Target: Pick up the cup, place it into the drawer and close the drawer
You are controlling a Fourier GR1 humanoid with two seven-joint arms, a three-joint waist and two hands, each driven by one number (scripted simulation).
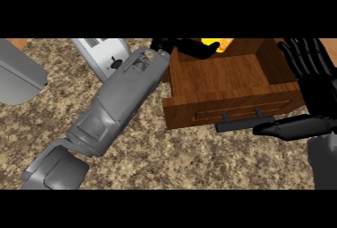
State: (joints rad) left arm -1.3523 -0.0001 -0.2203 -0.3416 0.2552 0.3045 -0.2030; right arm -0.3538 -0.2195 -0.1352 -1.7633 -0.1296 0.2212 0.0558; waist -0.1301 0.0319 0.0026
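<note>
The wooden drawer (197, 109) stands pulled open on the right half of the view, with its dark handle (240, 124) on the front panel facing me. My left forearm crosses diagonally from the lower left, and my left hand (187, 47) sits at the drawer's far left corner, fingers curled round the yellow and orange cup (217, 44). Most of the cup is hidden by the hand and the upper edge of the view. My right hand (310, 67) is open along the drawer's right wall, fingers straight up, thumb (286, 128) pointing left just beside the handle.
A grey and white appliance (99, 52) stands at the back, left of the drawer and partly under my left forearm. A rounded grey object (20, 78) lies at the far left edge. Speckled brown counter (197, 160) spreads in front of the drawer.
</note>
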